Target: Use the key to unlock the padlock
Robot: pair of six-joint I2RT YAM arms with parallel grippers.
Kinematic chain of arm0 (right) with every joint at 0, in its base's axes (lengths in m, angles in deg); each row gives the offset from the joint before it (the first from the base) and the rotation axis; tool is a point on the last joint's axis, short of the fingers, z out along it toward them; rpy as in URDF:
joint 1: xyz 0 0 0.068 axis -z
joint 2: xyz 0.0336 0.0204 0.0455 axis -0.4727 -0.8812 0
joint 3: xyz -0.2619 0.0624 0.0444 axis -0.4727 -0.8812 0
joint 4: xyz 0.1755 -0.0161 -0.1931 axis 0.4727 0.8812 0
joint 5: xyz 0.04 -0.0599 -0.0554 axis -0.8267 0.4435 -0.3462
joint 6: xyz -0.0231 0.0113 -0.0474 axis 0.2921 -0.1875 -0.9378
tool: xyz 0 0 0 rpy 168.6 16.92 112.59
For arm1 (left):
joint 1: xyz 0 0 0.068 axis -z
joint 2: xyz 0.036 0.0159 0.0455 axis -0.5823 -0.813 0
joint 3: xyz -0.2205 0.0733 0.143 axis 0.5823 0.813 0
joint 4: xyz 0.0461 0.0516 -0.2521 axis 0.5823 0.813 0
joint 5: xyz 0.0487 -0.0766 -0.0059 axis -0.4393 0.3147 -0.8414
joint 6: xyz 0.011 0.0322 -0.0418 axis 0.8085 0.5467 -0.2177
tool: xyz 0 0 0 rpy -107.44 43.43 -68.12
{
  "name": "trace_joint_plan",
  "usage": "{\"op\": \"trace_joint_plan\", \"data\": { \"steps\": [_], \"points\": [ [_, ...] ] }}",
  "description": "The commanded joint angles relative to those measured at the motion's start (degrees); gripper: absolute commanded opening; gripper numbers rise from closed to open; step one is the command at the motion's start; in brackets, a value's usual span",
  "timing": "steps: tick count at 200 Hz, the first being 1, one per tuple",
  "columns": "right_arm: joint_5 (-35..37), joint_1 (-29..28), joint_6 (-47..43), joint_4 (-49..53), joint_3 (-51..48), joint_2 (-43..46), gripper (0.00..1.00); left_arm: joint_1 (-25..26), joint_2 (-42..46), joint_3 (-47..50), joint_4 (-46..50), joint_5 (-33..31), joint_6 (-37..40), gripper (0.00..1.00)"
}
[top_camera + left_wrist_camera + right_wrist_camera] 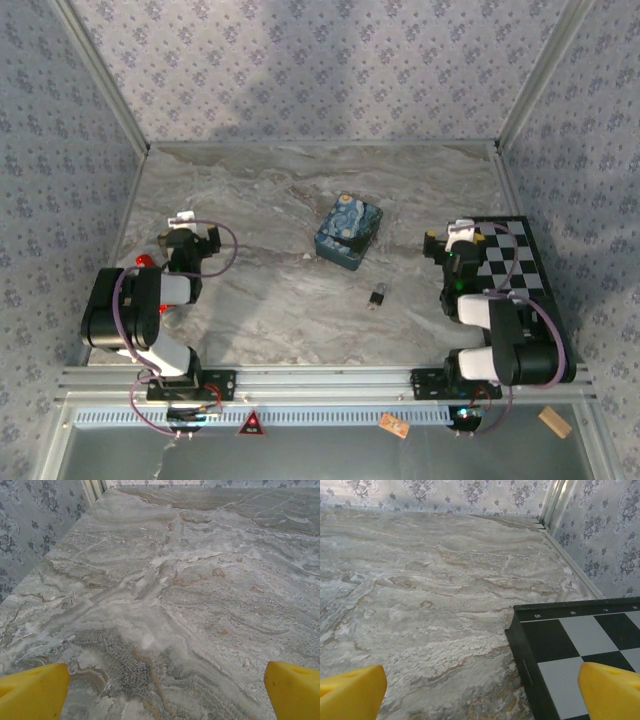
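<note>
- Left hand (pixel 187 232) hangs over the left side of the counter (pixel 250 185), fingers (pixel 32 692) spread wide, with only bare marble between them.
- Right hand (pixel 455 240) is spread wide and empty too, moving at the left edge of the chessboard (pixel 515 262). In its wrist view one finger (pixel 610 690) sits right over the board.
- The padlock (pixel 378 296) lies on open counter near the front, between the two arms. It is close in front of the tin (pixel 348 232) and well apart from both hands.
- And the key? Too small to pick out from above. It may be lying with the padlock, but I cannot tell.
- That's the first danger: a hand goes for the wrong speck, or scoops up lock and key together.
- Second danger: the lock is a tiny thing lying flat on smooth stone. If the fingers come down off-centre, I'd expect it to skid away rather than be pinched.
- The tin is close behind. A reach that overshoots could nudge the tin or shove the padlock against it.
- The right hand has the board's edge under it. A low sideways sweep could catch a finger on that edge and drag the board.
- Later on, a thin key held even slightly tilted would likely miss the keyhole, jam or slip free. The lock needs a firm hold from the other hand.
</note>
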Motion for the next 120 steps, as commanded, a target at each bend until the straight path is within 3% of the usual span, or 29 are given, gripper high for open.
{"op": "trace_joint_plan", "data": {
  "steps": [1, 15, 31, 45, 120],
  "points": [
    [-6.13, 1.59, 1.36, -4.44, 1.04, -3.17, 1.00, -0.03, 0.75, -1.01, 0.08, 1.09, -1.16, 1.00],
    [-4.92, 0.49, 0.28, -5.55, 2.32, -6.82, 1.00, -0.11, 0.75, -0.98, 0.05, 1.09, -1.19, 1.00],
    [2.06, -1.39, 1.19, -0.58, 7.65, -10.86, 0.99, -0.10, 0.71, -0.99, 0.01, 1.01, -1.15, 1.00],
    [-1.65, 1.70, 3.35, 2.63, 8.10, -9.57, 1.00, -0.11, 0.75, -0.97, -0.03, 1.01, -1.15, 1.00],
    [1.01, 0.71, 2.99, 1.85, 7.83, -9.63, 1.00, -0.02, 0.68, -0.98, -0.07, 1.04, -1.17, 1.00]
  ]
}}
